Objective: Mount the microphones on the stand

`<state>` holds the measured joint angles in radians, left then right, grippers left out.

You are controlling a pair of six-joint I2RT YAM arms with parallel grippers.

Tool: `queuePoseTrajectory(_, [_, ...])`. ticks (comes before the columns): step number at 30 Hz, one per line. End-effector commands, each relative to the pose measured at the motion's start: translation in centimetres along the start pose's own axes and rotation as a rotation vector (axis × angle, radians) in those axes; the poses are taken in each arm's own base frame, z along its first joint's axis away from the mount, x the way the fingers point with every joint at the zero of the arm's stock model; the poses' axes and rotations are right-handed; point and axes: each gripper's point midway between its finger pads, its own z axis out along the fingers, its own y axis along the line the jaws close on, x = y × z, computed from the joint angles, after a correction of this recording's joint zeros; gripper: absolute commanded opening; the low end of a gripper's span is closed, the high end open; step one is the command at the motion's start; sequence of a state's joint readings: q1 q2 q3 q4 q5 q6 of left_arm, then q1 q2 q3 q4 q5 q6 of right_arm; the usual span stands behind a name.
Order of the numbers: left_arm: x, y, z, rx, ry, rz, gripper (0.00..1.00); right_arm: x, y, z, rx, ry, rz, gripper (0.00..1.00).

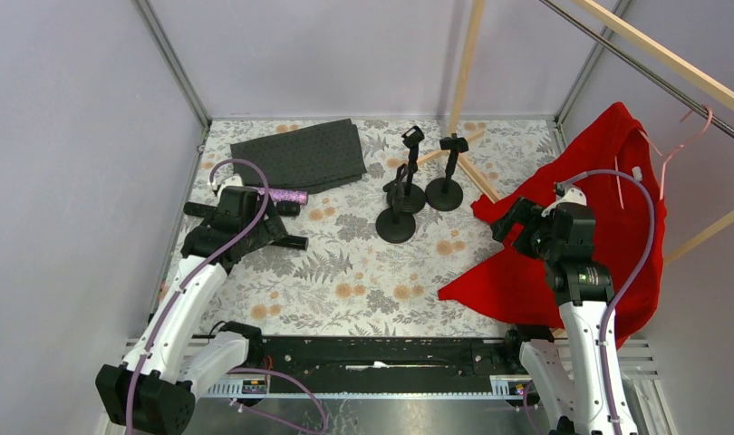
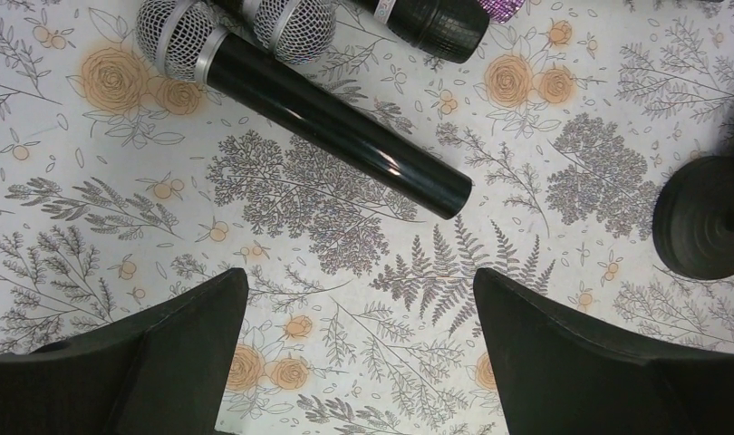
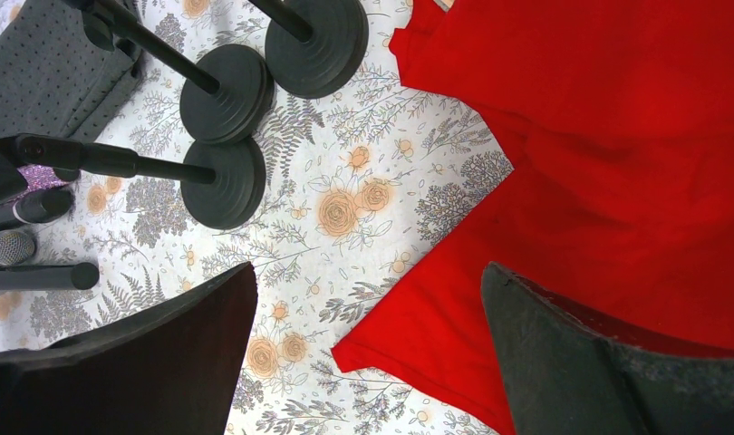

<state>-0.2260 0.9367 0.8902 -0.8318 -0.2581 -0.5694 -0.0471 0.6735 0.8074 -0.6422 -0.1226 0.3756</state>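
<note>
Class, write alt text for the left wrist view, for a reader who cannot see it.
A black microphone with a grey mesh head lies diagonally on a floral tablecloth, beyond the open left gripper. A second mesh head and another black microphone's end show at the top edge, a round black stand base at the right.

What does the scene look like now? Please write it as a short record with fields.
left gripper: open, holds nothing, above the table
right gripper: open, holds nothing, near the red garment
black microphone: lying flat, ahead of the left gripper
purple microphone: lying flat near the grey cloth
stands: three, upright, without microphones
</note>
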Motion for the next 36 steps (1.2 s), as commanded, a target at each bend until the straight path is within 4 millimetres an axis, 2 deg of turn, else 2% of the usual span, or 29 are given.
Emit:
queuePoseTrajectory(1, [-2.5,-1.7,-1.0,0.07,-0.076,-0.026,0.99,-1.1,0.4,-0.1,-0.01,-0.03,0.006,1.0])
queuePoseTrajectory(4, [-2.6,-1.2,-0.6,0.035,-0.096,-0.112,0.99,-1.1,0.4,-0.1,-0.009,-0.036,0.005,1.0])
queuePoseTrajectory(9, [-3.0,-2.6,0.4,0.095,-0.134,-0.259,0.99,-1.3,0.5,-0.4,-0.013,-0.051,0.002,1.0])
queuePoseTrajectory(13, [-2.8,-2.8,1.4,0.074,-0.1,-0.301,0.99,-1.3,0.5,-0.5,-0.015,-0.054,0.003,1.0])
queuePoseTrajectory(23, [-2.0,-1.4,3.5,0.015,-0.118,-0.381,0.99,-1.3,0.7,-0.5,-0.028,-0.059,0.004,1.0])
queuePoseTrajectory(28, [-2.1,-1.2,5.3,-0.045,-0.092,-0.375,0.99,-1.1,0.7,-0.4,-0.026,-0.046,0.005,1.0])
queuePoseTrajectory(31, [-1.9,-1.9,6.2,-0.026,-0.07,-0.345,0.99,-1.1,0.7,-0.4,-0.025,-0.048,0.005,1.0])
queuePoseTrajectory(36, [-2.3,-2.7,5.7,0.033,-0.073,-0.279,0.99,-1.2,0.6,-0.2,-0.016,-0.041,0.017,1.0])
